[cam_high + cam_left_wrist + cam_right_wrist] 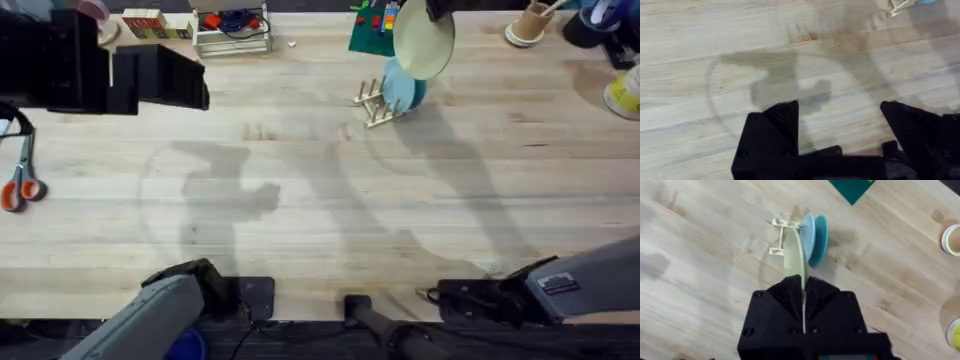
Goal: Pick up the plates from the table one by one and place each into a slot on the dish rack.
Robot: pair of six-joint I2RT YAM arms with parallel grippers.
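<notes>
Gripping the cream plate (794, 255) by its rim, right pincer (803, 292) pressed tight on it, black fingers (785, 297) on either face. Held on edge, right above the rack (781, 236). In the overhead view, cream plate (424, 40) up high and facing the camera, lower rim just over the rack (375, 103). Teal plate (815, 239) already standing upright in the rack, just beyond the cream one, close beside it and roughly parallel. Teal plate (403, 87) partly hidden behind the cream one from overhead. Green board (852, 188) lying on the table (705, 255) past the rack, apart from it. Paper cup (952, 239) off to one side, well apart.

Hanging high over the table's left side, left pincer (840, 125) spread wide, nothing between its fingers (775, 125), bare wood (715, 60) under it. Rack corner (900, 6) far ahead of it. Scissors (20, 185) lying at the table's far left edge.
</notes>
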